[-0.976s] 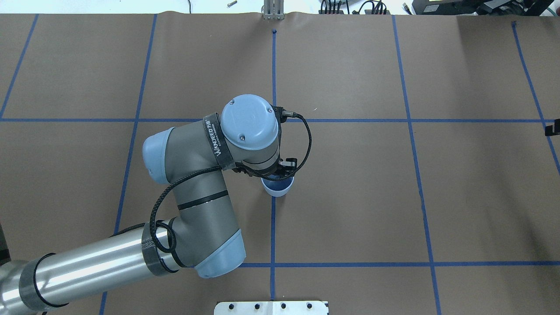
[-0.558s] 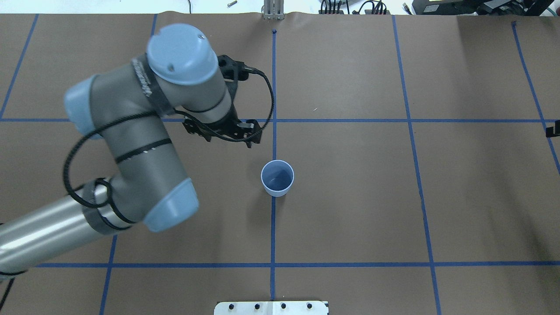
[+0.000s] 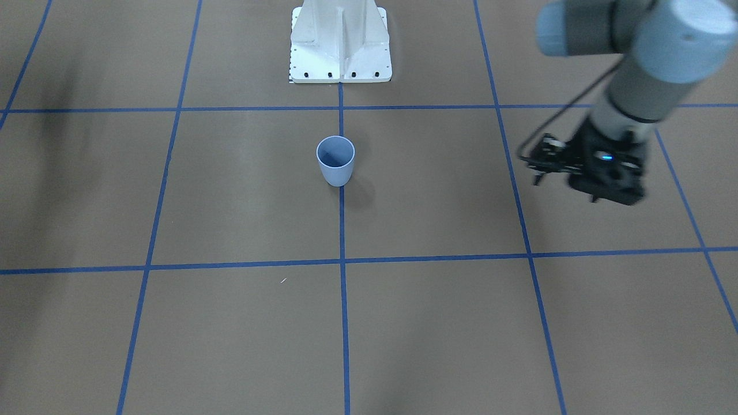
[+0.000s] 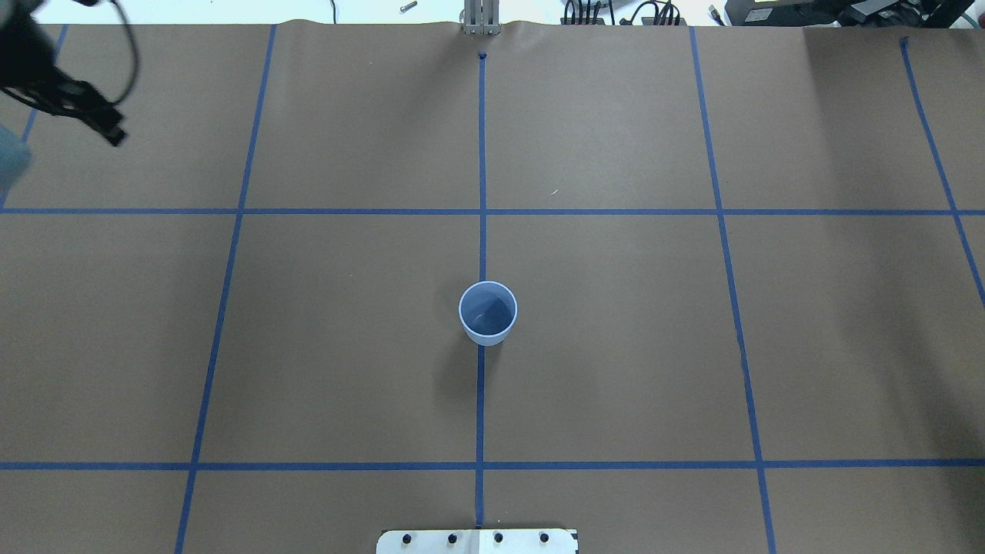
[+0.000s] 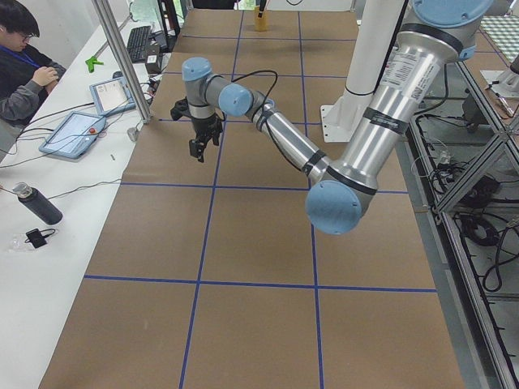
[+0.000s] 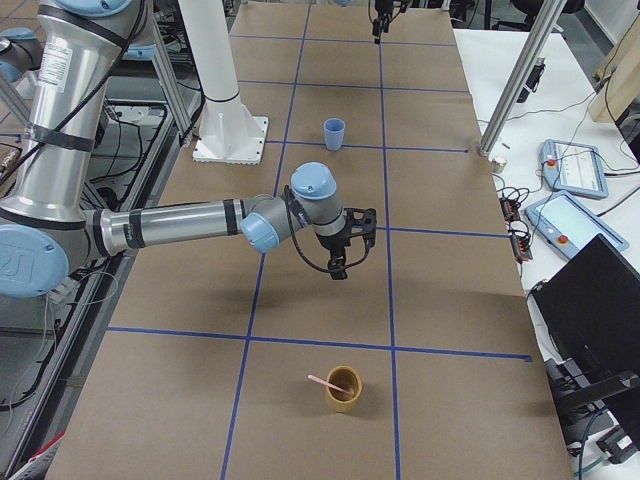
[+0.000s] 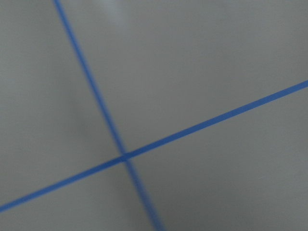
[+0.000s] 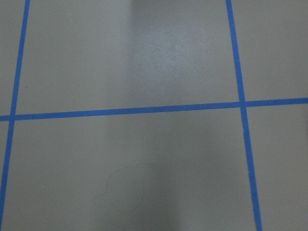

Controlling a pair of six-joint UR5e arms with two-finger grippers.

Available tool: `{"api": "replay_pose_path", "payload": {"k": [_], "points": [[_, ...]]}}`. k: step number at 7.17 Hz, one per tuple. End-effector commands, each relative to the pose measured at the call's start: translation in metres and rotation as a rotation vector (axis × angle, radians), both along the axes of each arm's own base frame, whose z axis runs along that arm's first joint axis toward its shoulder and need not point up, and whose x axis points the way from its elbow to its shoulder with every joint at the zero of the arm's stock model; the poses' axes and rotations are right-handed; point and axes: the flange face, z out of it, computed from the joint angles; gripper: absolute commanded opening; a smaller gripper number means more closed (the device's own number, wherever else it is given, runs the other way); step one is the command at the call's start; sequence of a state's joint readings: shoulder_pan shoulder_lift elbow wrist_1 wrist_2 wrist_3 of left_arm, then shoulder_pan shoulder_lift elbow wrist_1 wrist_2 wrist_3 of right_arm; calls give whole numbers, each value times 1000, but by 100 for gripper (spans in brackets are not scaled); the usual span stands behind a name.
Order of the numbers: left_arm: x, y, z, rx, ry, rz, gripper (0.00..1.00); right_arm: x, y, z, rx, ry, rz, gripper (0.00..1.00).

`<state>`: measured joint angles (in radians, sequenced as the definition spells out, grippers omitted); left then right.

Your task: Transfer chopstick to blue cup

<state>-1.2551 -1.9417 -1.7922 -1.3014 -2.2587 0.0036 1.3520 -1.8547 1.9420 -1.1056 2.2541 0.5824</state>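
Note:
The blue cup [image 4: 488, 312] stands upright and empty at the table's middle; it also shows in the front view [image 3: 335, 160] and the right-side view [image 6: 333, 132]. The salmon-pink chopstick [image 6: 322, 381] leans in a tan cup [image 6: 344, 390] at the table's right end, seen only in the right-side view. My left gripper [image 4: 111, 135] hangs far left of the blue cup, blurred in the front view [image 3: 608, 193]; its fingers look apart and empty in the left-side view [image 5: 199, 150]. My right gripper [image 6: 340, 265] hovers between the two cups; it is open.
Brown paper with blue tape lines [image 4: 481, 154] covers the table. The white robot base plate [image 3: 340, 52] is at the near edge. A person and tablets [image 5: 77, 134] are at a side bench beyond the far edge. Both wrist views show only paper and tape.
My left arm has swung from right over the blue cup to the far left of the table. The cup has not moved and holds nothing.

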Motion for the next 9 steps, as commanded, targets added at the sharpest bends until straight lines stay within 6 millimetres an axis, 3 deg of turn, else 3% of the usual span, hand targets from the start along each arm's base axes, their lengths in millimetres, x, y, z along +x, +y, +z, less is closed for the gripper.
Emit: {"api": "replay_pose_path", "payload": {"k": [1,2,3,5,7,9], "points": [[-160,13,173,-137,40,-49,98,55,27,32,17,-2,6,100],[-191,16,200,-175,47,-86,98,72,34,44,26,-15,9,100],[-195,26,213,-189,44,-91,98,92,38,76,52,16,-18,100],[-196,48,239,-209,47,-96,98,120,37,120,109,71,-114,100],[-195,73,266,-151,51,-97,98,171,-17,113,195,225,-352,100],[-194,91,282,-123,52,-97,98,178,-12,135,171,262,-410,100]]}}
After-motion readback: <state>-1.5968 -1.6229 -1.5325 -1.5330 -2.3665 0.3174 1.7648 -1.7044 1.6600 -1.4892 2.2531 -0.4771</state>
